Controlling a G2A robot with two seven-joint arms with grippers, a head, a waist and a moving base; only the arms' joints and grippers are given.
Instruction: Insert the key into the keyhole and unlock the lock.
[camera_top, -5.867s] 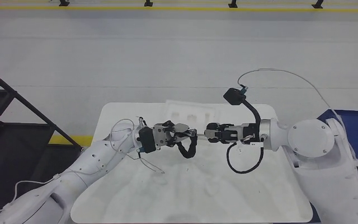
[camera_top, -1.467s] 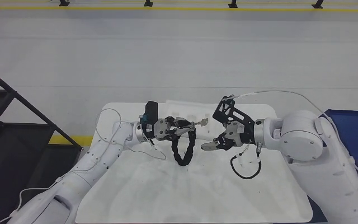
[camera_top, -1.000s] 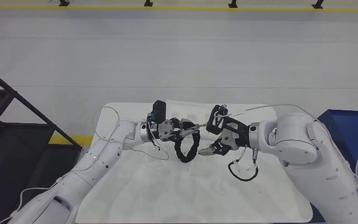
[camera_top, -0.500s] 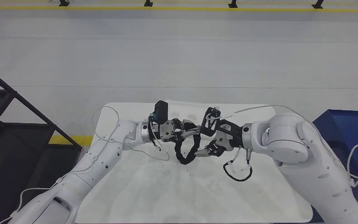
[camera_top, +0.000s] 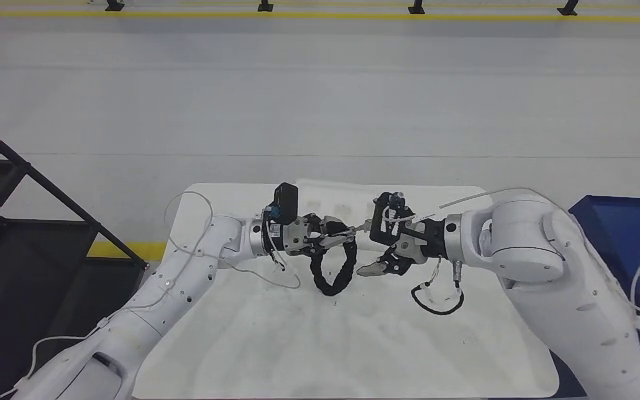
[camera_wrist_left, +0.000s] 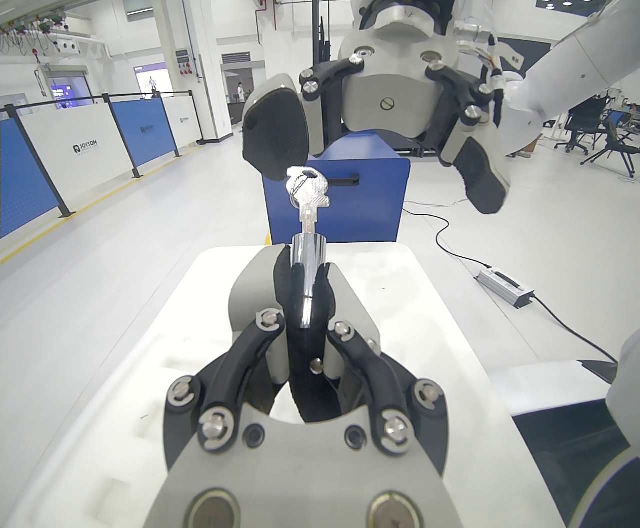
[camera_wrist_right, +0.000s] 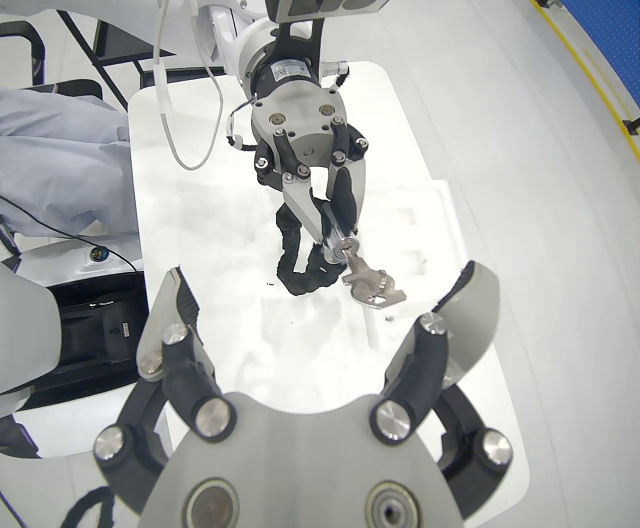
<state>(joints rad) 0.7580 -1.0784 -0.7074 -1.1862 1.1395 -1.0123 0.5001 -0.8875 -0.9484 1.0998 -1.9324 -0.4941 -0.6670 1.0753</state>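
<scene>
visibly, a silver key (camera_wrist_right: 372, 286) protrudes from the chrome lock (camera_wrist_right: 333, 239).

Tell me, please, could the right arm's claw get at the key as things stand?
Probably yes: the right claw is open facing the key, whose head sticks out of the lock held in the left claw; nothing lies between.

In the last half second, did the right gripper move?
Yes. The right gripper backed slightly toward the table's right edge, away from the lock.

Key (camera_wrist_right: 372, 287) clr all round; tray (camera_wrist_right: 439, 205) beyond
</scene>
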